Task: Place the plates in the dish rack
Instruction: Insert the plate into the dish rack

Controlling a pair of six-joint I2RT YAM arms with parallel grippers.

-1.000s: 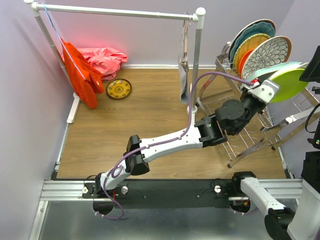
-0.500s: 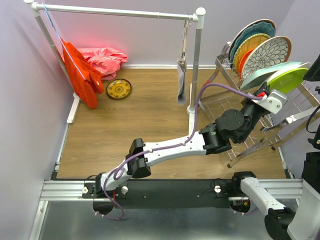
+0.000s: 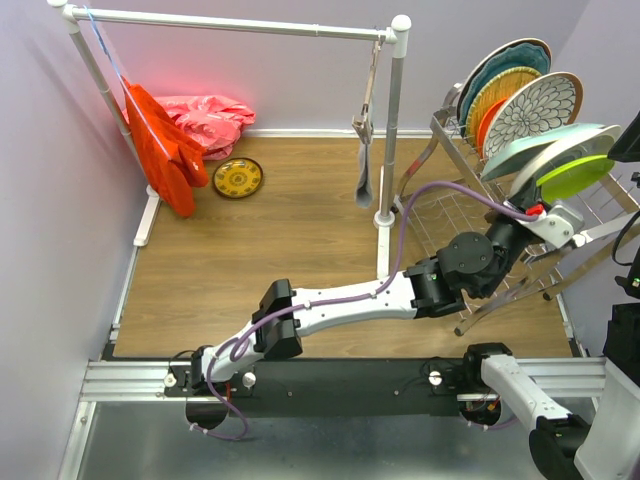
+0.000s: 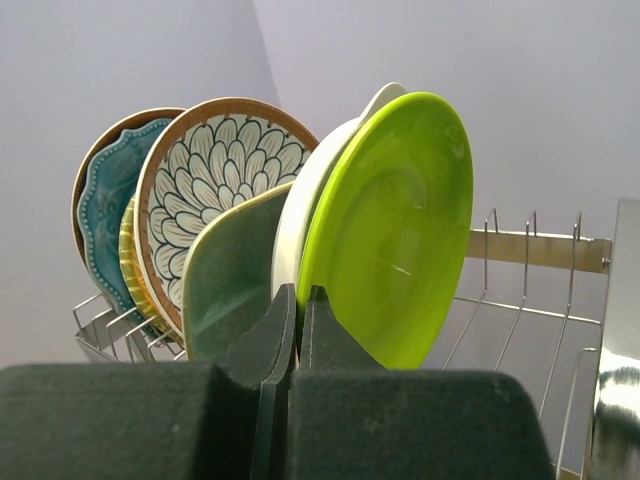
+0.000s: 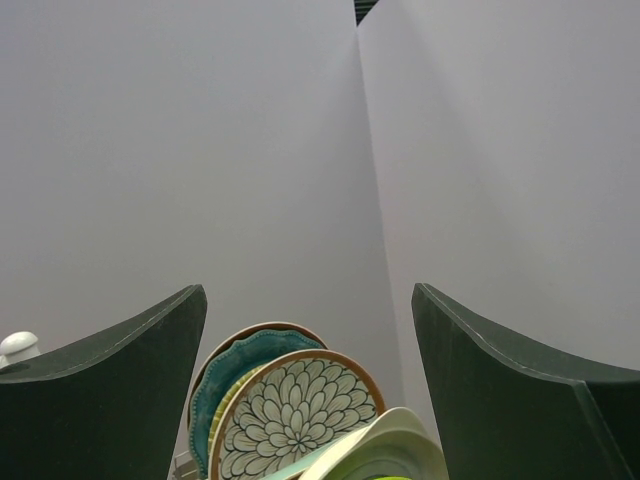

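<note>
The lime green plate [image 3: 575, 177] stands tilted at the near end of the row in the dish rack [image 3: 480, 272], and my left gripper [image 3: 547, 203] is shut on its lower rim. In the left wrist view the lime green plate [image 4: 395, 225] leans beside a white plate [image 4: 310, 200], with a mint tray [image 4: 235, 270], a floral plate [image 4: 225, 170] and a teal plate [image 4: 105, 210] behind it. My left gripper [image 4: 298, 295] pinches the rim. My right gripper [image 5: 308, 292] stands open above the floral plate [image 5: 300, 415], holding nothing. A yellow-brown patterned plate [image 3: 238, 178] lies on the floor at back left.
A white pipe rail [image 3: 240, 22] spans the back, its post [image 3: 388, 120] just left of the rack. A grey cloth [image 3: 365, 175] hangs from it. An orange cloth [image 3: 160, 145] and a pink cloth [image 3: 210, 118] sit at back left.
My left arm has turned the lime green plate, tipping it more upright beside the white plate. The hanging grey cloth has swung. The right gripper is unchanged.
</note>
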